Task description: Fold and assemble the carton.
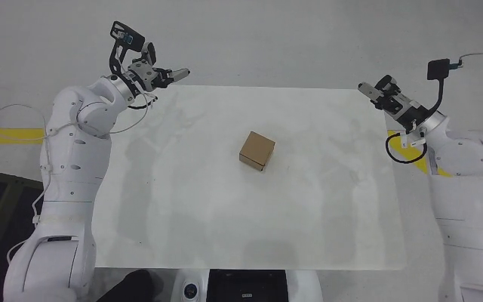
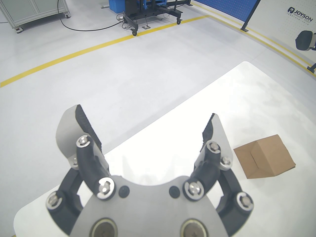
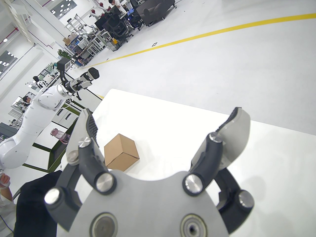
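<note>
A small brown carton stands closed as a box near the middle of the white table. It also appears in the left wrist view as the carton and in the right wrist view as the carton. My left gripper hangs over the table's far left corner, open and empty, its fingers spread wide. My right gripper hovers at the far right corner, also open with nothing in it, its fingers apart. Both are well away from the carton.
The table's edges run close to both grippers. Beyond the far edge lies grey floor with a yellow line. The other arm appears across the table in the right wrist view.
</note>
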